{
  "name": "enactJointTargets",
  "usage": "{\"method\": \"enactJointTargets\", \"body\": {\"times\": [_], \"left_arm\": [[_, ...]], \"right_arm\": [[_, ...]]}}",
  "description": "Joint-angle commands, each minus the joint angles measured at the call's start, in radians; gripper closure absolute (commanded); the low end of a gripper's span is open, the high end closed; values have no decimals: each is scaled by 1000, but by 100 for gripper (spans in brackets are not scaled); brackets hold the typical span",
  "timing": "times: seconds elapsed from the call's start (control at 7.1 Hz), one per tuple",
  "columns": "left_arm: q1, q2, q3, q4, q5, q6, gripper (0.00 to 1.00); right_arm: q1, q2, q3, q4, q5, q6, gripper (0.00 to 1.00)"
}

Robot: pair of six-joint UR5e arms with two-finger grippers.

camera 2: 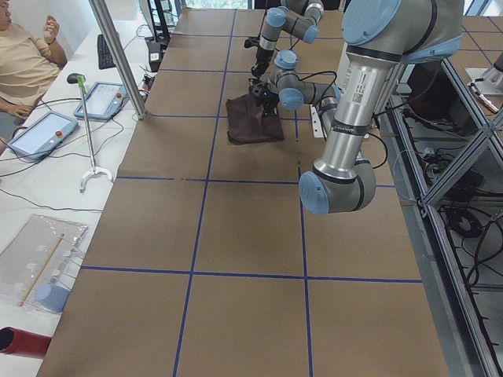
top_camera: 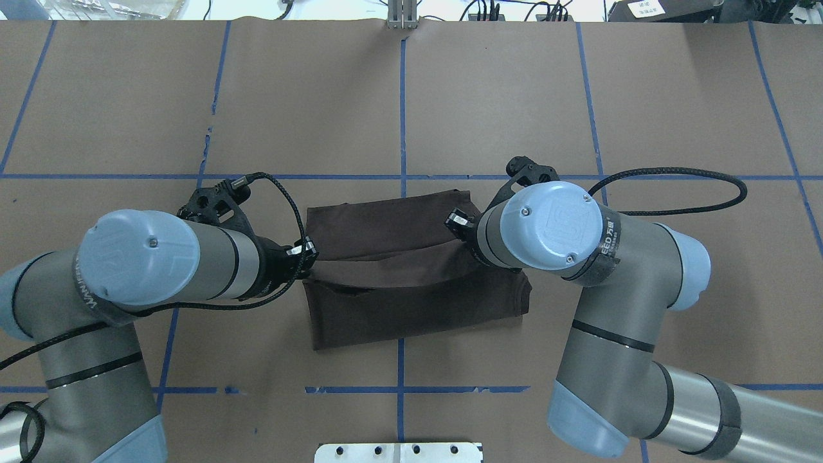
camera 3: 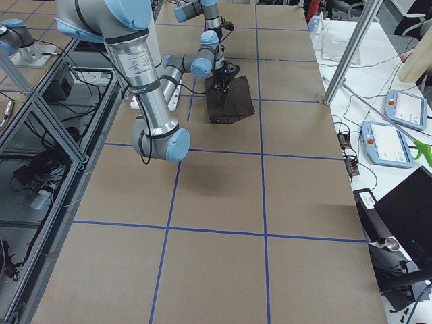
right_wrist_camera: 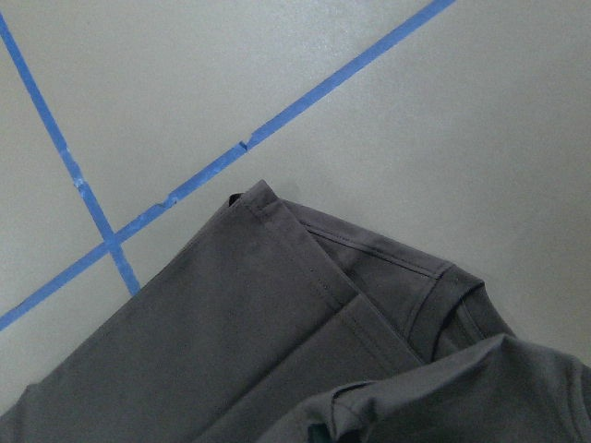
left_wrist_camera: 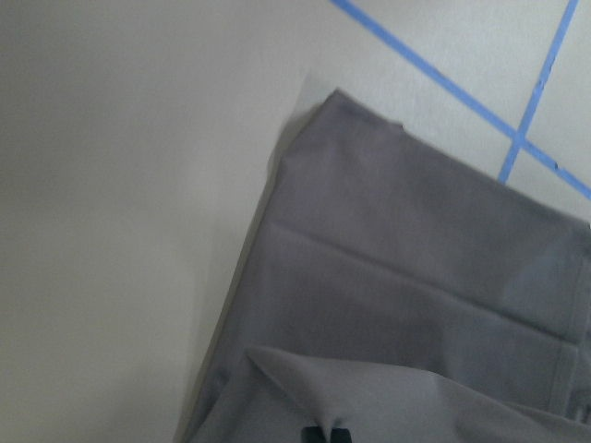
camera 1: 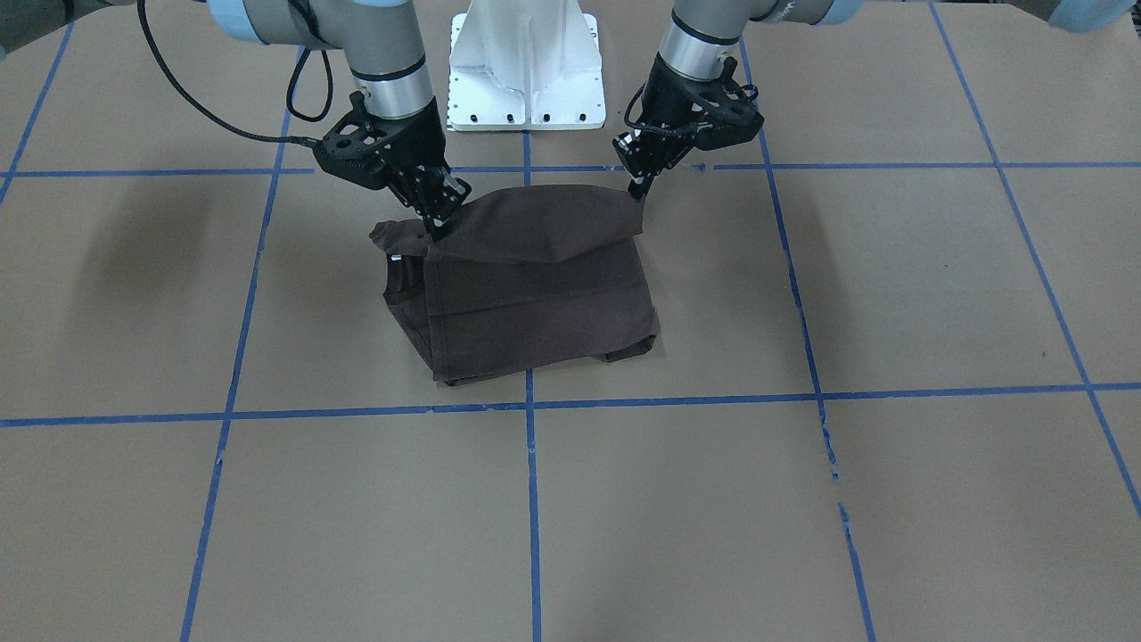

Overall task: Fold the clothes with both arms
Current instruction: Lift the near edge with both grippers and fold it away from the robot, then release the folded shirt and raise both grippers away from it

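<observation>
Brown T-shirt (camera 1: 535,303) is held mid-fold, its raised edge pinched by left hand (camera 1: 638,192) and right hand (camera 1: 435,225); a carry ahead of both hands, then release, is judged due.

The table (camera 1: 891,499) is covered with brown paper (top_camera: 128,96), and blue tape lines (camera 1: 532,499) are stuck on it to make big squares. A white side table (camera 2: 55,188) is seen along one long edge, where two screen pads (camera 2: 41,132), a black keyboard (camera 2: 104,52) and a silver pole (camera 2: 118,56) are placed, and a person in a tan shirt (camera 2: 23,63) is seated there. Along the other long edge, a metal frame (camera 2: 471,159) is seen with loose cables (camera 2: 468,226) inside it.
</observation>
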Motion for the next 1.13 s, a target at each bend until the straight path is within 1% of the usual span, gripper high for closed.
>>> {"method": "enactJointTargets", "body": {"times": [0.0,0.14,0.28,0.42,0.56,0.7,0.84,0.99], "left_arm": [[-37,-21,137,-128,2,22,100],[-70,-58,241,-180,3,22,100],[-118,-99,356,-240,3,60,70],[-204,-118,451,-319,0,142,12],[-238,-123,469,-372,-7,153,0],[-242,-120,436,-374,-73,154,0],[-246,-98,385,-372,-122,155,0],[-254,-65,350,-372,-124,185,0]], "right_arm": [[38,38,-104,57,17,-11,100],[58,94,-212,95,20,-18,99],[90,155,-364,216,35,-30,1],[151,215,-520,321,69,-138,0],[229,228,-532,355,192,-206,0],[236,221,-531,359,249,-210,0],[237,199,-510,360,250,-212,0],[254,155,-470,359,257,-218,0]]}}
